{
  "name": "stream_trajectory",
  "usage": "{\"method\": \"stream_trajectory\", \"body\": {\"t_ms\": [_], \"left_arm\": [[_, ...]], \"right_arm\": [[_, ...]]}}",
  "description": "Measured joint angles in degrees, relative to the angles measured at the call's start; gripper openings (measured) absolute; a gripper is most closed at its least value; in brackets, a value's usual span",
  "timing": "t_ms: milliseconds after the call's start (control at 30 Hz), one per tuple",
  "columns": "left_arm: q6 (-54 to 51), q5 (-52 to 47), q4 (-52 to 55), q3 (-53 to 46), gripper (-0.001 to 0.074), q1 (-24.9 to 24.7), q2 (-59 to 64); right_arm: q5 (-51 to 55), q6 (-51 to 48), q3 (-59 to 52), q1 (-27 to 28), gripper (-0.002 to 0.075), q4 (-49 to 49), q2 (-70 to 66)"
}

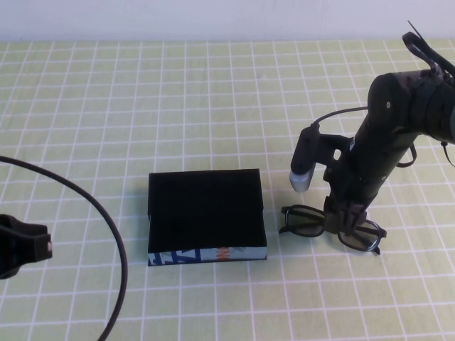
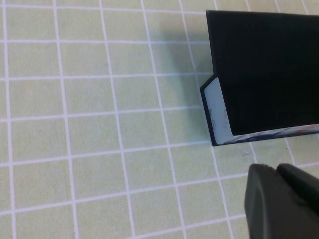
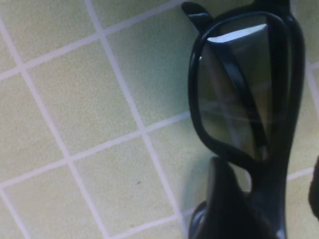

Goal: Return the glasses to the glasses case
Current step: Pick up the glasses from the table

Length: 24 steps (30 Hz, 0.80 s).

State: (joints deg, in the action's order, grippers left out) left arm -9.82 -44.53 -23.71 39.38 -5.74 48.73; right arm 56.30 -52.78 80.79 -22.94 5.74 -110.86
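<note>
The right arm reached down from the upper right of the high view, its dark forearm angled toward the centre right, with a cable looping off the wrist and a small grey-tipped camera module fixed beside it. The right gripper (image 1: 346, 217) sat low at the table at the frame's centre right, at the bridge of the glasses (image 1: 330, 226). In the right wrist view one dark finger (image 3: 224, 204) showed at the lower centre, against the frame bridge; whether the jaws had closed could not be told. The left gripper (image 1: 21, 245) lay at the left edge of the high view, raised above the table, with a black cable arcing beside it. Its finger state was unclear.
</note>
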Motion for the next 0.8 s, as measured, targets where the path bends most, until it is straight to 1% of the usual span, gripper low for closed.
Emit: {"method": "stream_trajectory", "body": {"t_ms": [100, 233, 300, 433, 800], "left_arm": [[-1.17, -0.48, 0.0, 0.0, -0.0001, 0.0, 0.0], [-2.28, -1.0, 0.0, 0.0, -0.0001, -0.11, 0.0], [-2.52, -1.09, 0.12, 0.0, -0.0001, -1.09, 0.0], [-2.85, -1.23, 0.21, 0.0, -0.0001, -2.73, 0.0], [-3.33, -0.9, 0.21, 0.0, -0.0001, -3.0, 0.0]], "right_arm": [[0.0, -0.22, 0.0, 0.0, 0.0341, -0.15, 0.0], [-0.14, -1.1, 0.0, 0.0, 0.0353, -1.73, 0.0], [-0.53, -1.24, 0.0, 0.0, 0.0359, -2.11, 0.0], [-1.33, -1.46, 0.0, 0.0, 0.0363, -2.45, 0.0], [-1.47, -1.5, 0.0, 0.0, 0.0358, -0.76, -0.1]]}}
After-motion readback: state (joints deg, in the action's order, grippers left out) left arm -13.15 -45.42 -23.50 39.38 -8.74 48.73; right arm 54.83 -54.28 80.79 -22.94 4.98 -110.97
